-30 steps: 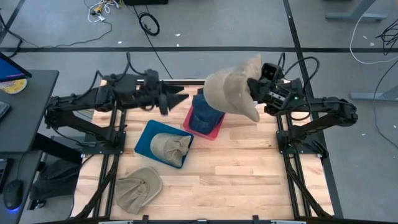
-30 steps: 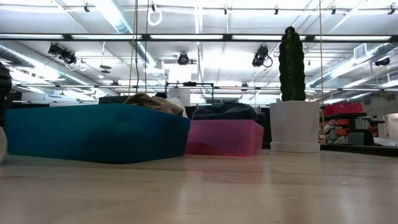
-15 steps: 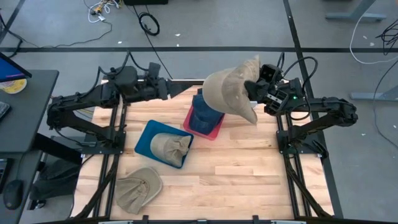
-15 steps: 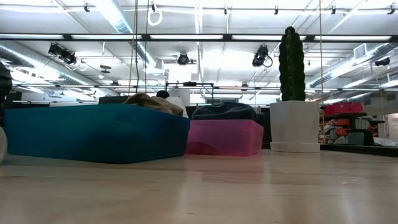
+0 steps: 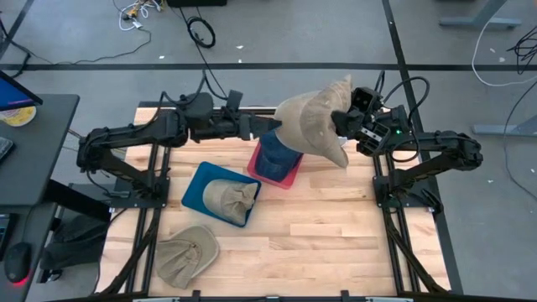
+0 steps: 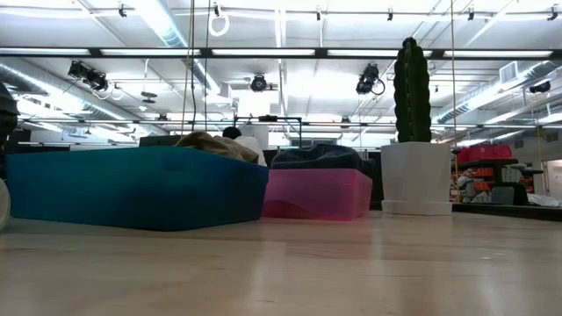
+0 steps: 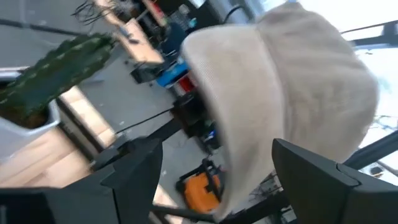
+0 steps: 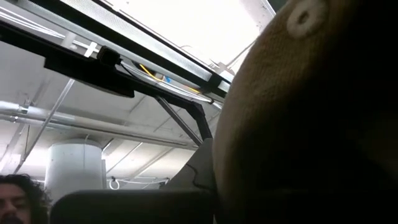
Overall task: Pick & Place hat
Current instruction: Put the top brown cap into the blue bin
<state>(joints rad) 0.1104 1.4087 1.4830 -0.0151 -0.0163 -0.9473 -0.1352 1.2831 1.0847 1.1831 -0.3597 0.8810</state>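
High view: right gripper [image 5: 340, 118] pinches the beige hat [image 5: 309, 126] and holds it aloft above the pink bin [image 5: 274, 164], which contains a dark blue hat [image 5: 275, 155]. Left gripper [image 5: 270, 126] reaches in from the left, fingers spread, tips just beside the raised hat's brim. Left wrist view confirms: hat fills the gap ahead of both spread fingers [image 7: 134, 171]. A second tan hat [image 5: 228, 197] sits in the blue bin [image 5: 195, 188] near the middle of the worktop [image 5: 336, 226]. A third hat [image 5: 186, 253] lies loose on the worktop's near left corner. Low view: blue bin and pink bin side by side, a potted cactus [image 6: 414, 132] to their right.
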